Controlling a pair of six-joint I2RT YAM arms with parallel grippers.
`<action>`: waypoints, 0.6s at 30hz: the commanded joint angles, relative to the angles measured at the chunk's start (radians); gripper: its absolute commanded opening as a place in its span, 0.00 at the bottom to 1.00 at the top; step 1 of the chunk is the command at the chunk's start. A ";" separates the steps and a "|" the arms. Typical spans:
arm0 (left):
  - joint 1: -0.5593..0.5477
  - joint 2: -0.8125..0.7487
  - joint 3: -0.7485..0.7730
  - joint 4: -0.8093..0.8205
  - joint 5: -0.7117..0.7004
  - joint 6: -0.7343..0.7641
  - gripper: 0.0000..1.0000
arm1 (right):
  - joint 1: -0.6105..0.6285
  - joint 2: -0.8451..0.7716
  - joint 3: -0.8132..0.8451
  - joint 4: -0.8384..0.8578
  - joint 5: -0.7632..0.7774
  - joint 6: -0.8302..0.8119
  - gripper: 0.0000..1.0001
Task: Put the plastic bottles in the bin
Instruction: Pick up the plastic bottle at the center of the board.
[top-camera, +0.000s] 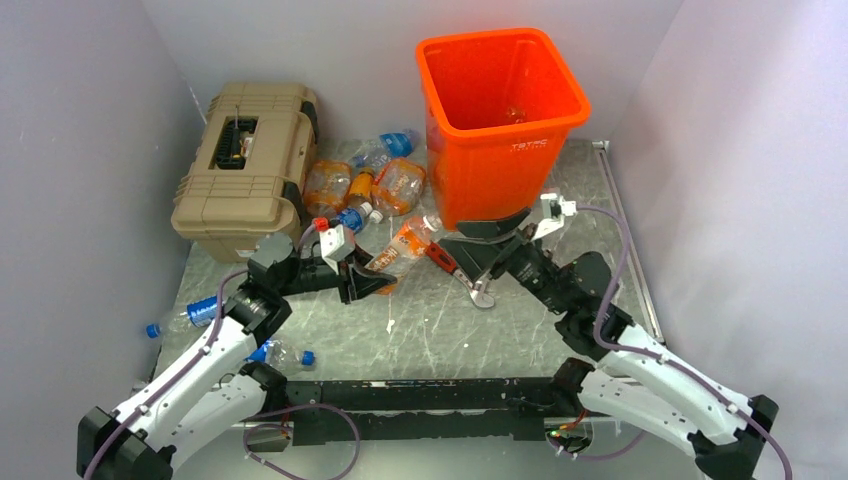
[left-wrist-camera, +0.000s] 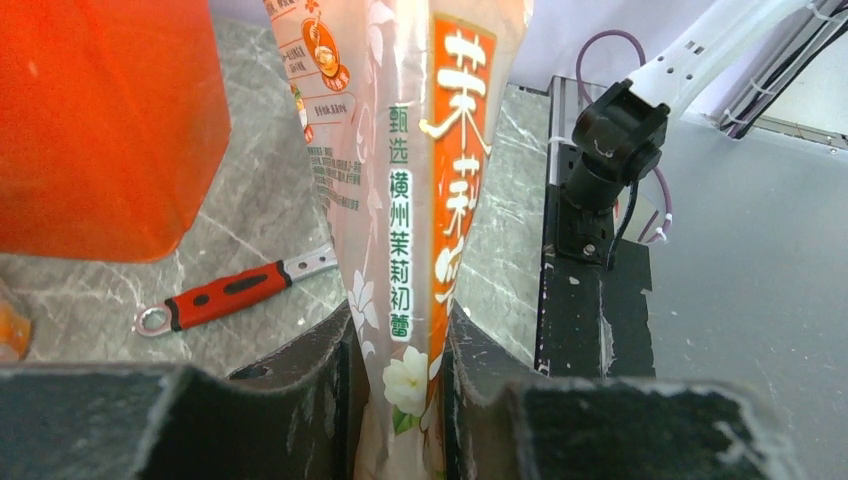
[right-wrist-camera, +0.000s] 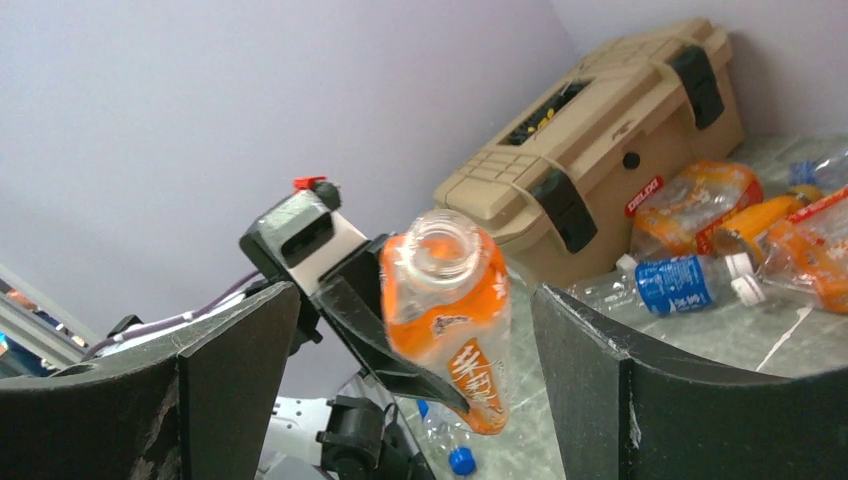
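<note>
My left gripper (top-camera: 368, 280) is shut on a crushed orange-labelled plastic bottle (top-camera: 405, 245), lifted above the table in front of the orange bin (top-camera: 500, 100). In the left wrist view, the bottle (left-wrist-camera: 420, 200) is squeezed between the jaws of my left gripper (left-wrist-camera: 400, 400), with the bin (left-wrist-camera: 100, 120) to its left. My right gripper (top-camera: 472, 250) stands open high above the table in front of the bin, facing the bottle. In the right wrist view, the uncapped bottle (right-wrist-camera: 450, 320) hangs between the spread jaws of my right gripper (right-wrist-camera: 410, 300) without touching them. Other bottles (top-camera: 360, 185) lie by the toolbox.
A tan toolbox (top-camera: 245, 165) stands at the back left. A red-handled wrench (top-camera: 445, 262) lies on the table under the held bottle. Two clear bottles lie beside my left arm: one (top-camera: 185, 315) at the table's left edge, the other (top-camera: 280, 353) nearer the front.
</note>
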 joint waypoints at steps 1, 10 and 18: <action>-0.021 -0.027 0.002 0.094 0.025 0.015 0.27 | 0.001 0.058 0.066 0.095 -0.028 0.061 0.90; -0.043 -0.022 0.013 0.052 0.009 0.045 0.27 | 0.002 0.171 0.114 0.149 -0.052 0.112 0.85; -0.058 -0.037 0.017 0.020 -0.029 0.074 0.25 | 0.002 0.211 0.124 0.135 -0.067 0.126 0.64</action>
